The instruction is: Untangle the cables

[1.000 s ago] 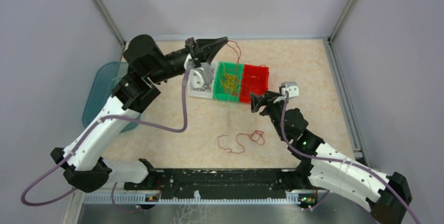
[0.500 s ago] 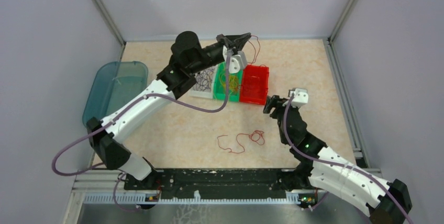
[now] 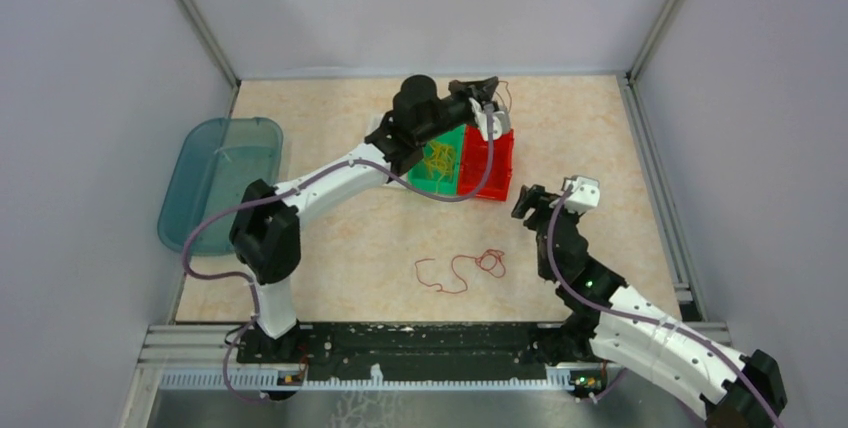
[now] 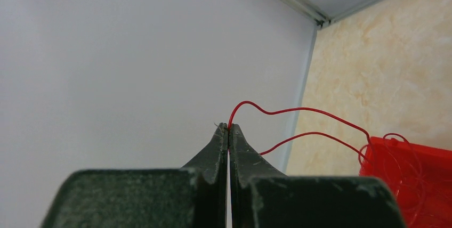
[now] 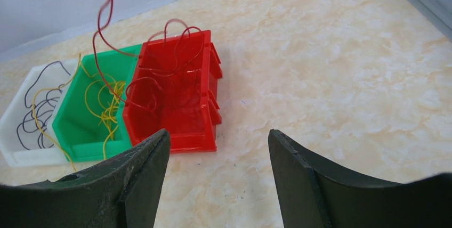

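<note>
Left gripper (image 4: 228,128) pinches red cable (image 4: 298,110), near tabletop (image 4: 384,52) far edge | likely light, springy; grip partway along | right gripper (image 5: 217,137) spread

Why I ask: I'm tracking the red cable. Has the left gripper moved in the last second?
Yes. The left gripper, shut on the red cable, swung right, from beyond the green bin to beyond the red bin.
</note>
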